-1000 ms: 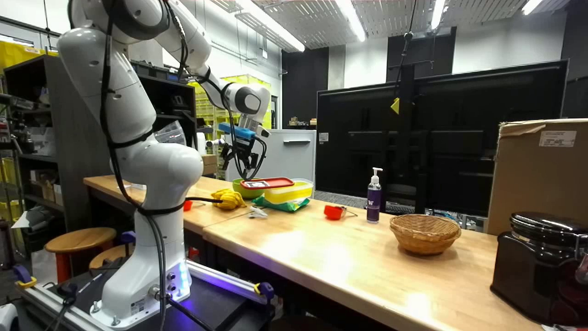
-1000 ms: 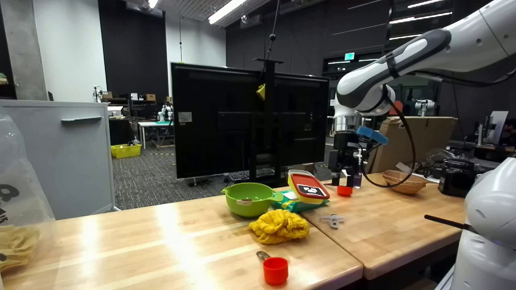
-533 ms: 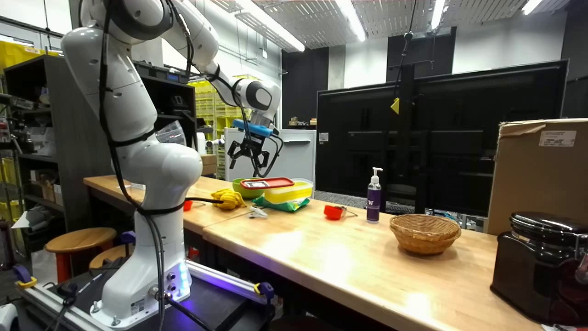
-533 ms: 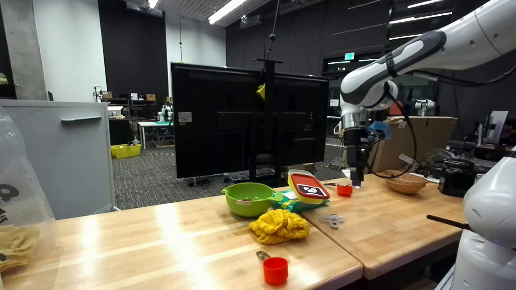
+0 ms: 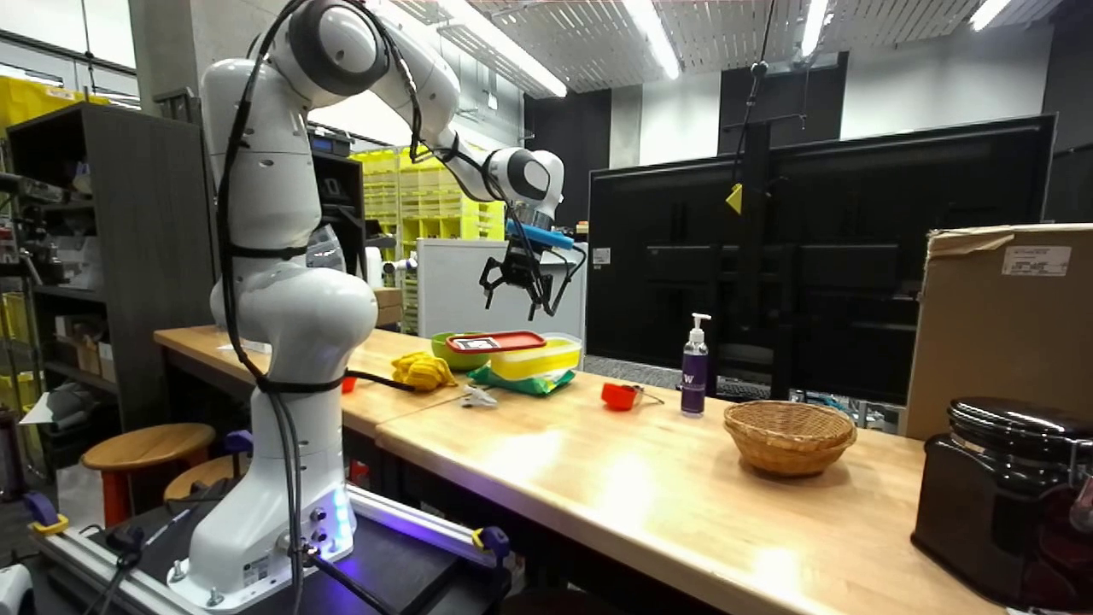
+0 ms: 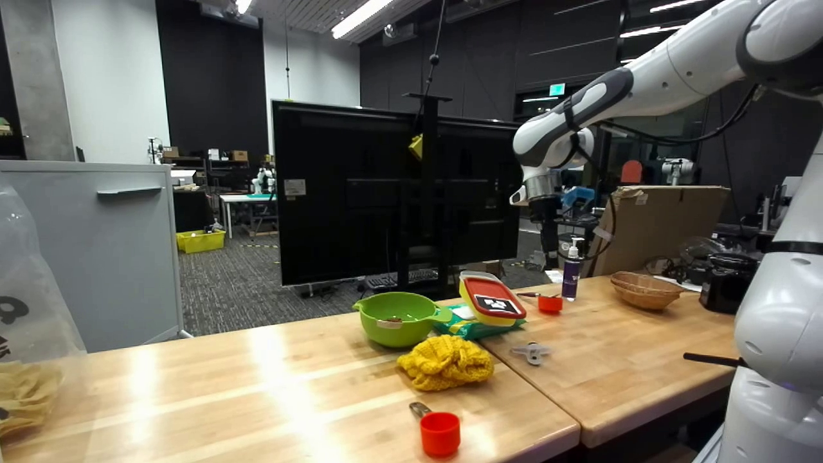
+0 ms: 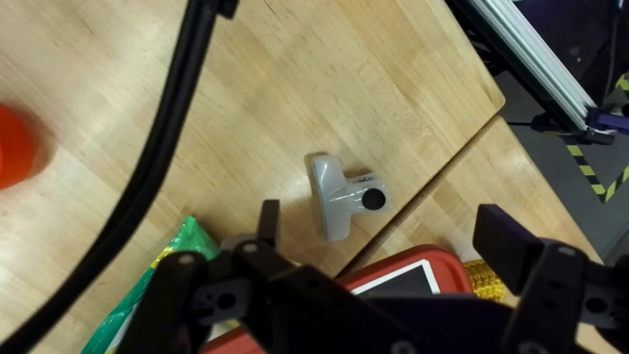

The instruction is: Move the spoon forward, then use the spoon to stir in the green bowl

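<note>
The green bowl (image 6: 386,335) stands on the table in both exterior views (image 5: 452,359), with something small and brown at its inner wall. I see no plain spoon. A red scoop (image 6: 440,434) with a metal handle lies near the table's front in an exterior view. A second red scoop (image 6: 550,304) lies farther along the table and also shows in the wrist view (image 7: 12,147). My gripper (image 5: 510,309) is open and empty, well above the table. In the wrist view, its fingers (image 7: 379,216) stand wide apart over the grey clip (image 7: 339,199) and a red lid.
The red-lidded yellow container (image 6: 485,296) leans on a green packet (image 6: 472,329) beside the bowl. A yellow cloth (image 6: 447,363) lies in front. The pump bottle (image 5: 694,376), woven basket (image 5: 790,440) and black jar (image 5: 1008,504) stand farther along. Black screens (image 6: 360,193) rise behind.
The arm has swung and risen. In an exterior view the gripper has moved right, away from above the bowl. It stays open and empty. The things on the table have not moved.
</note>
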